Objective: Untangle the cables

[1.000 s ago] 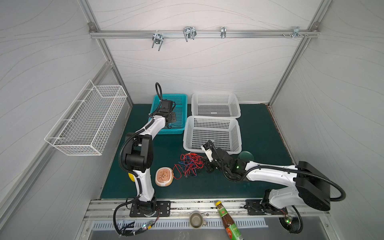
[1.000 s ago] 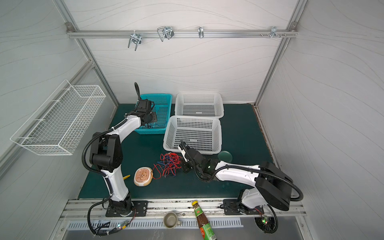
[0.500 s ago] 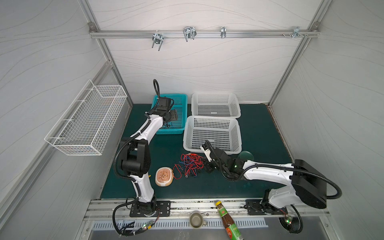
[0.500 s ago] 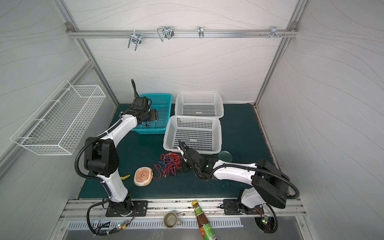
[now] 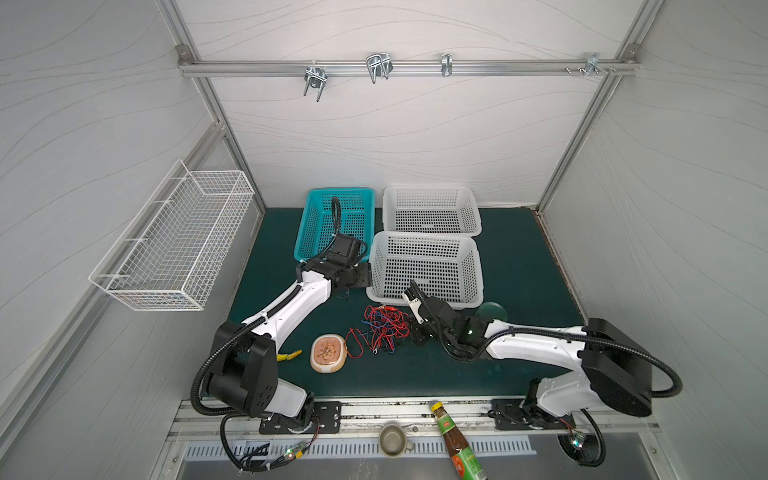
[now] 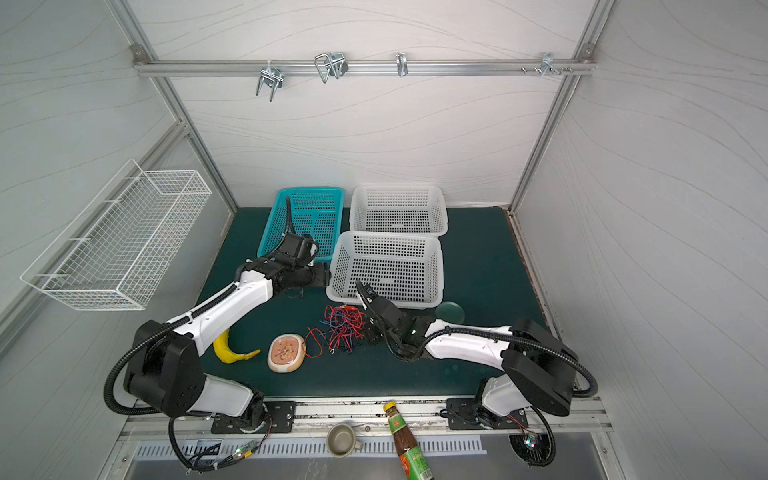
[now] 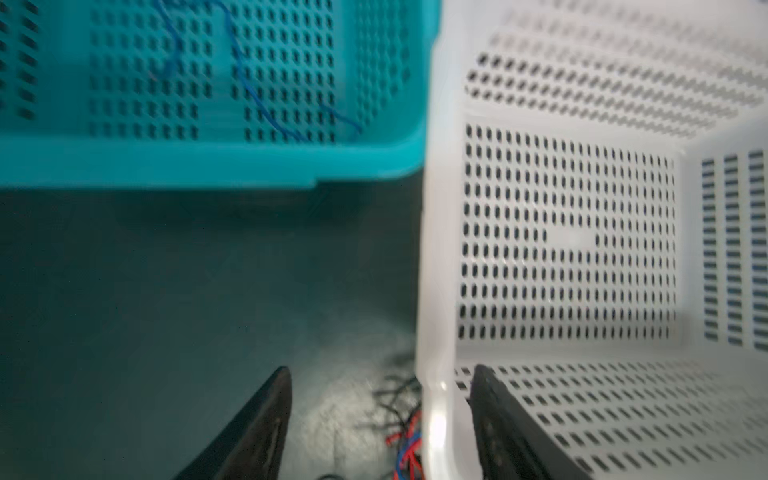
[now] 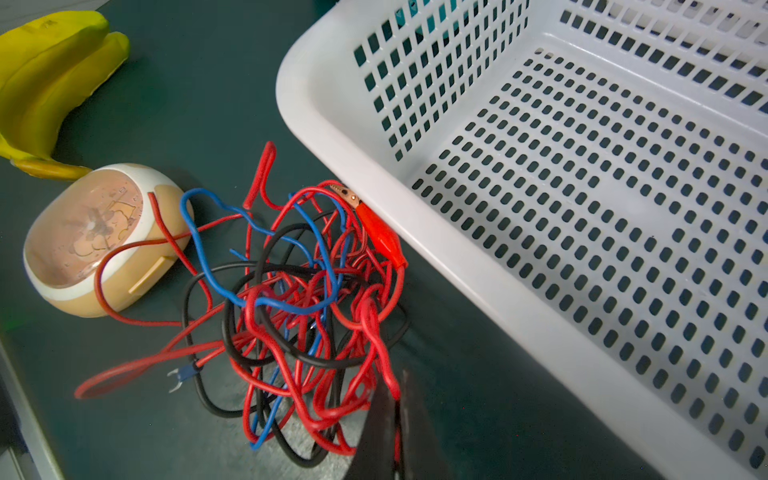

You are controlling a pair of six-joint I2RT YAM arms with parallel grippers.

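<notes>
The cables (image 5: 384, 328) are a tangle of thin red, blue and black wires on the green mat, in front of the near white basket (image 5: 478, 266). In the right wrist view the cables (image 8: 299, 291) show a red clip end (image 8: 380, 235) against the basket's rim. My right gripper (image 8: 399, 399) is shut on a red cable at the tangle's right edge, as also seen in a top view (image 5: 417, 332). My left gripper (image 7: 380, 374) is open and holds nothing, above the mat by the white basket's left corner (image 5: 368, 277). One blue cable (image 7: 249, 91) lies in the teal basket (image 7: 208, 162).
A beige round case (image 5: 328, 353) touches the tangle's left side, and a banana (image 6: 228, 351) lies further left. A second white basket (image 5: 432, 208) stands at the back. A green disc (image 5: 491, 311) sits by the right arm. A wire basket (image 5: 174, 245) hangs on the left wall.
My left gripper has opened and drawn back from over the teal basket to the near white basket's left corner. The right gripper has stayed shut at the tangle, shifting slightly.
</notes>
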